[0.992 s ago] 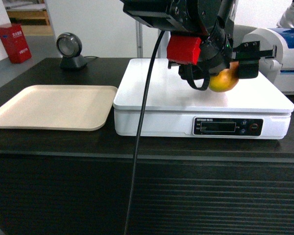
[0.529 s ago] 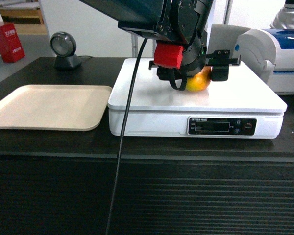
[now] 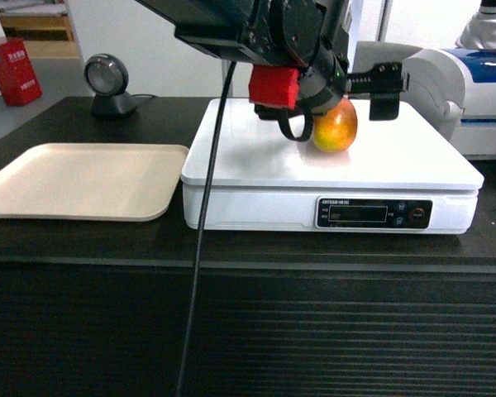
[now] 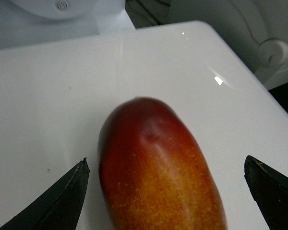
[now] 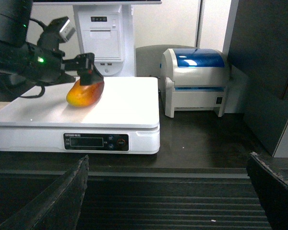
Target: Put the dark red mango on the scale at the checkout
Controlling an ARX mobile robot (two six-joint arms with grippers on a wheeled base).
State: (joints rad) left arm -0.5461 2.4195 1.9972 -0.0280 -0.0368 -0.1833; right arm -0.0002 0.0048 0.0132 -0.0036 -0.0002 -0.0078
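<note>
The dark red mango (image 3: 336,128) rests on the white scale (image 3: 256,157) between the left gripper's (image 4: 168,201) spread fingers (image 4: 62,196); right gripper (image 5: 168,201) also open.

scale (image 3: 256,157) left half free, printer (image 5: 197,79) beside

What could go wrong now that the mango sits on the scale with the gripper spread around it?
The rounded red-orange mango could roll on the smooth white platform scale if a finger of the open left gripper clips it while withdrawing. The black cable hangs clear of the scale's front and should not drag against it.
</note>
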